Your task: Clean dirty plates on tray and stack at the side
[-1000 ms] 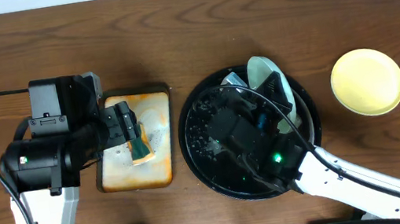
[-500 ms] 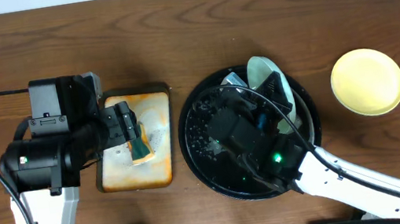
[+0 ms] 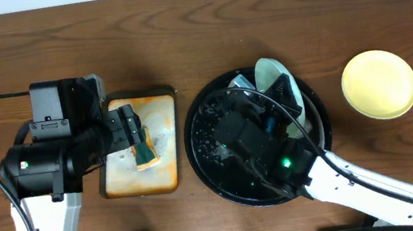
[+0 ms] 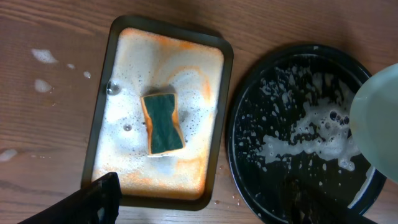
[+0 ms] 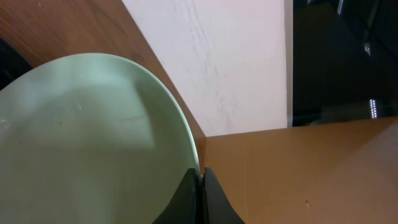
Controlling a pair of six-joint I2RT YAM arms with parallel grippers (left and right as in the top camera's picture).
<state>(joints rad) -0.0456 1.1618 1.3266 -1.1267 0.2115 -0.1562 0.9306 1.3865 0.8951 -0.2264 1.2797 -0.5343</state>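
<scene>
Mint-green plate (image 5: 87, 143), pale and smooth, is gripped at its rim by the closed jaws of the right gripper (image 5: 200, 177), tilted over the foam-flecked round black tray (image 3: 203, 145). A yellow plate (image 3: 379, 84) is seen right of the tray. The left gripper (image 3: 132, 136) is held wide open above a green sponge (image 4: 163, 122).

Round tray (image 3: 196, 146): glossy black, flecked with white suds, with a white foam streak across its floor.

Mint-green plate (image 3: 273, 75), at the round tray's far edge: pale, uniform, no pattern.

Yellow plate (image 3: 379, 84), right of the round tray: plain pale yellow.

Rectangular tray (image 4: 222, 93), left of the round tray: dark rim, white foam inside swirled with orange.

Sponge (image 4: 163, 122), in that foam: dark green face, orange-yellow sides.

Table (image 3: 178, 38): dark brown wood grain, with a few white suds spots further left of the round tray.
</scene>
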